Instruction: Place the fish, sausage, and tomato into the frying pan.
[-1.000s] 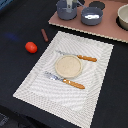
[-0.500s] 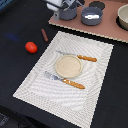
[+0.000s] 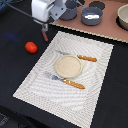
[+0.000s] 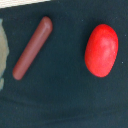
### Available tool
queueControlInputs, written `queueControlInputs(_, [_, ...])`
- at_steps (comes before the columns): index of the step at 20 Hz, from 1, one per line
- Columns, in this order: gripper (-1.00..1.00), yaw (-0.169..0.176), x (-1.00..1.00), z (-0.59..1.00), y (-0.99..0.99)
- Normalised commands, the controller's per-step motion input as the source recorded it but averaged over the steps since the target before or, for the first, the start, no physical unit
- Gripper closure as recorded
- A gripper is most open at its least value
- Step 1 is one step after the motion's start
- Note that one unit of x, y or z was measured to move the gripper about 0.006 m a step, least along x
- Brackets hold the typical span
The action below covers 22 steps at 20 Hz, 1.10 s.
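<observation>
At the exterior view's left, the tomato [image 3: 31, 47] is sitting alone on the dark desk [image 3: 12, 70], at about nine o'clock from the beige plate [image 3: 68, 66] and well apart from it. Just to its right and toward one o'clock from it, the sausage [image 3: 45, 35] is lying on the dark surface beside the upper left corner of the striped placemat [image 3: 60, 95], directly under the hand [image 3: 45, 23], which is hanging above it at the end of the white arm; its fingers are wide apart. The wrist view is showing the sausage [image 4: 33, 47] lying slantwise and the tomato [image 4: 102, 50] near it but not touching, both free on the dark desk [image 4: 65, 100]. Further right in the exterior view, the plate is resting in the middle of the placemat, with one orange-handled utensil [image 3: 80, 57] lying at its twelve-to-one o'clock edge and another [image 3: 67, 81] at its six o'clock side. At about one o'clock from the plate, on the brown board [image 3: 107, 27], the frying pan [image 3: 92, 15] is standing with a pale piece inside it that may be the fish [image 3: 90, 16], though it is too blurred to be sure. At the far right edge, a beige bowl [image 3: 123, 17] is showing partly.
</observation>
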Motion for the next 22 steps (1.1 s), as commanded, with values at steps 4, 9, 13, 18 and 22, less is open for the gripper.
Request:
queueControlInputs(4, [-1.00, -0.059, -0.85, -0.63, -0.45])
queueControlInputs(9, [-1.00, -0.047, -0.71, -0.39, -0.30])
queueControlInputs(13, [-1.00, -0.047, -0.36, -0.30, -0.01])
queueControlInputs(18, [-1.00, -0.048, -0.11, -0.30, 0.00])
queueControlInputs(22, [-1.00, -0.008, -0.40, -0.45, -0.03])
